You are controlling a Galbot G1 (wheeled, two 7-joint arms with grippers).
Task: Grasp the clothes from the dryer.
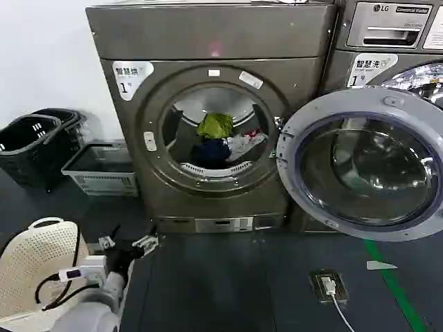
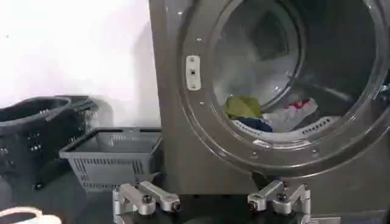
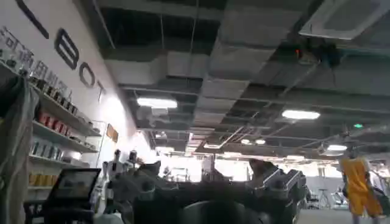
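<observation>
Left pincer (image 1: 126, 243) spread, low before dryer (image 1: 208, 41), well short of clothes (image 1: 223, 142) inside drum.

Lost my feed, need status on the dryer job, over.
Left gripper open, low, short of the dryer. Right gripper aimed at the ceiling. Clothes in the drum, untouched. Door open, path clear.

porthole of the dryer (image 1: 208, 131) wide open, straight shot in | door (image 1: 363, 162) swung out right, blocks that side | grey basket (image 1: 100, 168) sits left | floor (image 1: 228, 283) in front is free
</observation>
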